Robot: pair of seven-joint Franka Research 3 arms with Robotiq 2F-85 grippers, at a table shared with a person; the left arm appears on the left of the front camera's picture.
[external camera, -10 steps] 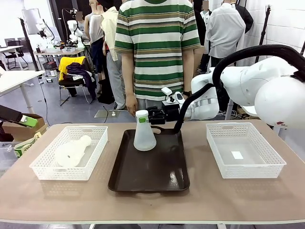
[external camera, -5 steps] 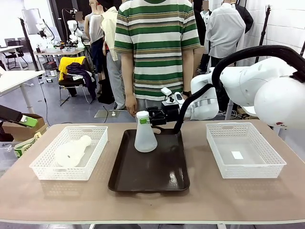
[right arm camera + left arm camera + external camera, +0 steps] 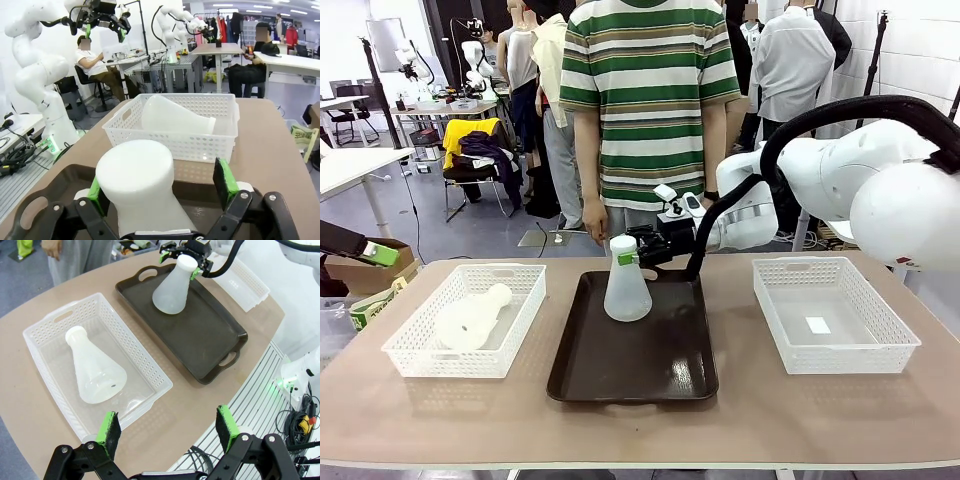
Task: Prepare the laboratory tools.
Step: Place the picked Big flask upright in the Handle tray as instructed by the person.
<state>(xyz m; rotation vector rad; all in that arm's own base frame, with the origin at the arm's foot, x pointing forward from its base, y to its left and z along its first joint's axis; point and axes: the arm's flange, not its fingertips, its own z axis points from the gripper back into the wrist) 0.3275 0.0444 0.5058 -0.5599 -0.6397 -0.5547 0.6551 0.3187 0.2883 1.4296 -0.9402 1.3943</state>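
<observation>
One translucent white flask (image 3: 626, 292) stands on the dark brown tray (image 3: 640, 372), slightly tilted. My right gripper (image 3: 625, 257) reaches in from the far right and straddles its neck just under the white cap (image 3: 134, 172). It is open: one green pad (image 3: 97, 194) sits against the neck and the other pad (image 3: 223, 181) stands clear. The second flask (image 3: 470, 318) lies on its side in the left white basket (image 3: 420, 366), also seen as flask (image 3: 95, 372). My left gripper (image 3: 167, 427) hangs open above the table's left end, holding nothing.
A second white basket (image 3: 835, 362) sits at the right with only a small label inside. A person in a striped shirt (image 3: 650, 90) stands at the far edge behind the tray, arms down. The tray's near half (image 3: 215, 340) is bare.
The flask on the tray and my right gripper at its neck have shifted slightly down and to the right in the picture. The left basket's flask has not moved.
</observation>
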